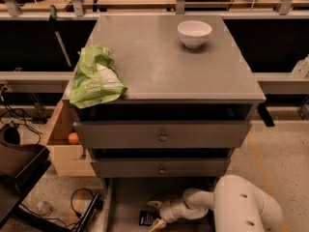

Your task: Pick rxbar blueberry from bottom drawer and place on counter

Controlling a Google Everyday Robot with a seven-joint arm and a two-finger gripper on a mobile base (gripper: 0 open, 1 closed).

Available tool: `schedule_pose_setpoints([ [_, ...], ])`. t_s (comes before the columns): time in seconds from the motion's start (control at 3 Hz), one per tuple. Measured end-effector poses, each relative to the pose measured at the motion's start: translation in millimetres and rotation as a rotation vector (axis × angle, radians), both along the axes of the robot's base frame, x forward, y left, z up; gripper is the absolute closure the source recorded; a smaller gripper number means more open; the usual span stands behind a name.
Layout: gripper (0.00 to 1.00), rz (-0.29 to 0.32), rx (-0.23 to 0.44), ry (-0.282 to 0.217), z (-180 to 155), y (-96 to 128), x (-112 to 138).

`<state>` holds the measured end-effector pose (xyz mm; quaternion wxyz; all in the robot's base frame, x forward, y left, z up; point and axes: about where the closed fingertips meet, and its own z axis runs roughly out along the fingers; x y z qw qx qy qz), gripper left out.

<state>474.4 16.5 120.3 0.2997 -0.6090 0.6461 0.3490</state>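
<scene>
We see the broad matte grey counter [164, 66] atop the cabinet, bearing a crumpled green and white snack bag [95, 77] at its left front corner and a round white bowl [194, 33] near the back. Below, the wide grey bottom drawer [126, 197] stands pulled out. The white robot arm [241, 207] reaches into it from the right. Its gripper [155, 214] has its two tan fingers spread apart, clasping nothing. Just left of their tips, the small dark rxbar blueberry [146, 218] lies flat on the drawer floor; we cannot tell its long axis.
</scene>
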Motion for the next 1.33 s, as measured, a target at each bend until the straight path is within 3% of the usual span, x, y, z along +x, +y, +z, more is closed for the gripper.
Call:
schedule_pose_setpoints([
  [0.33,0.40,0.021,-0.029,-0.018,-6.0,1.7,4.2],
  [1.0,0.24,0.039,-0.057,-0.036,-9.8,5.3,3.5],
  [1.33,0.07,0.039,-0.057,-0.036,-9.8,5.3,3.4],
])
